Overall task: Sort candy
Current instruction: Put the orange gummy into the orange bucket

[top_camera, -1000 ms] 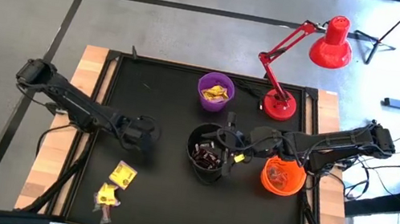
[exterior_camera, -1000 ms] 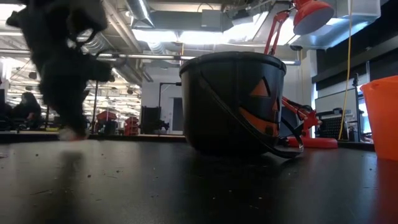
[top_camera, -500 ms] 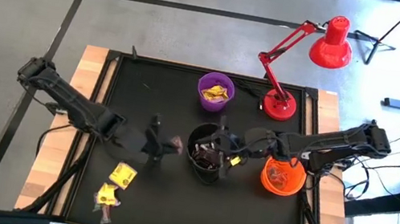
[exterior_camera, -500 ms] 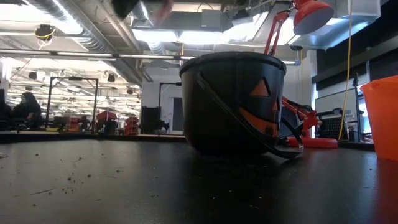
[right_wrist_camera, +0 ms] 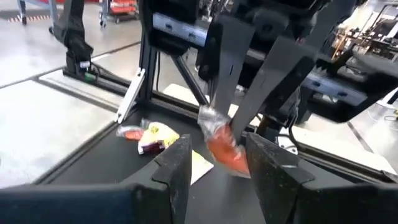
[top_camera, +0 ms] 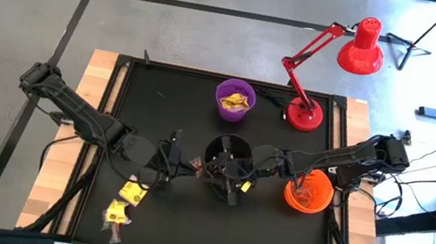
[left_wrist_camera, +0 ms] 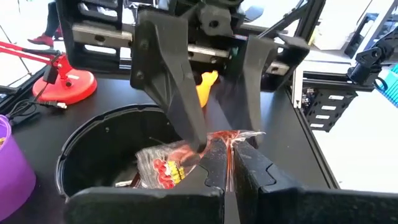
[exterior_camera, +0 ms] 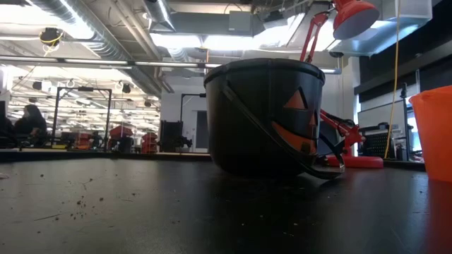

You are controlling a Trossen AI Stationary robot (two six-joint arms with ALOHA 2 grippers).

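My left gripper [top_camera: 190, 164] [left_wrist_camera: 231, 165] is shut on a reddish wrapped candy [left_wrist_camera: 171, 163] [right_wrist_camera: 222, 149], held in the air at the left rim of the black bowl [top_camera: 226, 166]. My right gripper [top_camera: 214, 171] [right_wrist_camera: 224, 168] reaches across that bowl from the right. It is open, with one finger on either side of the candy. Yellow candy fills the purple bowl [top_camera: 235, 100], and dark pieces lie in the black bowl. More candy [top_camera: 134, 190] lies loose on the table near the left. Neither gripper shows in the low view. My left gripper pinches the wrapper's twisted end [left_wrist_camera: 239, 138] between its two fingers. The fingers come nearly level from the table's left. The candy's body sticks out past them, lifted clear, over the black bowl. My right gripper has one fingertip [left_wrist_camera: 198, 142] right at the candy; I cannot tell whether it touches.
An orange bowl [top_camera: 308, 193] holding a few pieces stands right of the black bowl. A red desk lamp's base [top_camera: 304, 114] sits at the far right of the mat. A second small heap of candy [top_camera: 115, 214] lies near the front left.
My left gripper has risen from the table with the reddish candy and swung toward the black bowl, tipping from pointing down to almost level. My right gripper has come down over the black bowl toward the near edge, until its fingers stand around the candy.
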